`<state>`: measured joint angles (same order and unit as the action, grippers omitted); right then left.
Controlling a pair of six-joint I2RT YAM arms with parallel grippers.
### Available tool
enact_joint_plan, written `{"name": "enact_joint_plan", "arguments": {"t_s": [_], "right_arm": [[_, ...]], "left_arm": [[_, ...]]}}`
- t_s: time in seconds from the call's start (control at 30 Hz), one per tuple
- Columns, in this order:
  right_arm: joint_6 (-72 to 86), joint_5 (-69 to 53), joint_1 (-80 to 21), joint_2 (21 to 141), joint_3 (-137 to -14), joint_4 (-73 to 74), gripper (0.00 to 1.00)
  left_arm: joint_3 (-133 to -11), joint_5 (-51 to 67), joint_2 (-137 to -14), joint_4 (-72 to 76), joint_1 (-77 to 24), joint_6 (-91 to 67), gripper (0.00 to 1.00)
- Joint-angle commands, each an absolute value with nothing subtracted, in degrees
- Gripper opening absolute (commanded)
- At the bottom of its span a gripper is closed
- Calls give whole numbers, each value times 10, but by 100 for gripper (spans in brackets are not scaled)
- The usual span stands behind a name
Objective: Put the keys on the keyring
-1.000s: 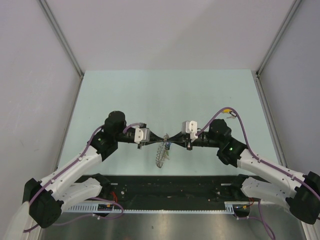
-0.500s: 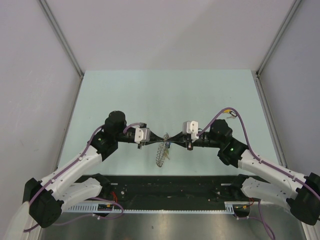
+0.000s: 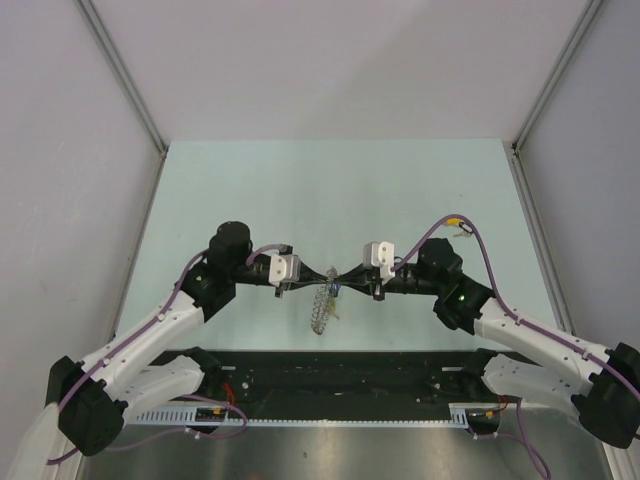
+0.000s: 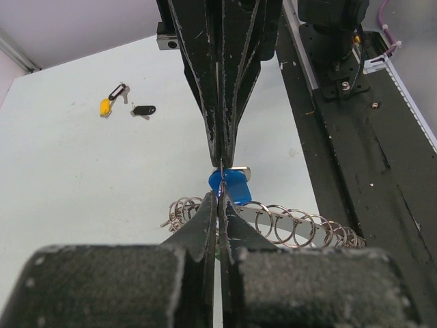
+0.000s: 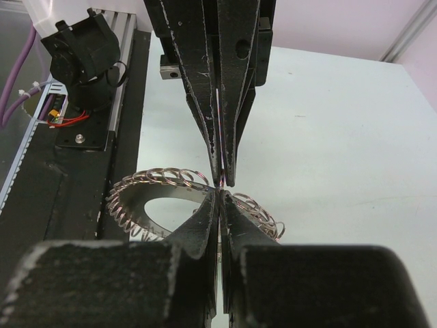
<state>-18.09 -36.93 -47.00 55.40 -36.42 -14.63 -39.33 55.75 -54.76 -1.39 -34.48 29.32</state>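
Nothing has visibly moved: left claw [image 4: 219,201] and right claw [image 4: 222,160], shut tip to tip, hold unclear; keyring [image 4: 293,229] and blue key [image 4: 232,186] beneath could slip off.

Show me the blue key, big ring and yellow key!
blue key [image 4: 230,186], left wrist view, blue tag.
big ring [image 4: 293,227], left wrist view, looped edge.
yellow key [image 4: 105,106], left wrist view, yellow tag.

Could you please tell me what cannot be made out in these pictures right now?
- Left wrist: whether the blue-tagged key is threaded on the keyring; the shut left gripper covers the spot.
- Right wrist: what the shut right gripper pinches; the gripper itself blocks it.
- Top external: the key is too small to tell.
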Motion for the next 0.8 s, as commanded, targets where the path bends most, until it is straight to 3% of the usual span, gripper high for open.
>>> {"name": "enact_joint_plan", "arguments": {"t_s": [0.0, 0.77], "right_arm": [[-185, -374, -474, 560, -367, -159, 0], [-194, -353, -489, 564, -371, -153, 0]], "left_arm": [[-414, 574, -545, 25, -342, 288, 0], [-414, 584, -549, 47, -342, 255, 0]]}}
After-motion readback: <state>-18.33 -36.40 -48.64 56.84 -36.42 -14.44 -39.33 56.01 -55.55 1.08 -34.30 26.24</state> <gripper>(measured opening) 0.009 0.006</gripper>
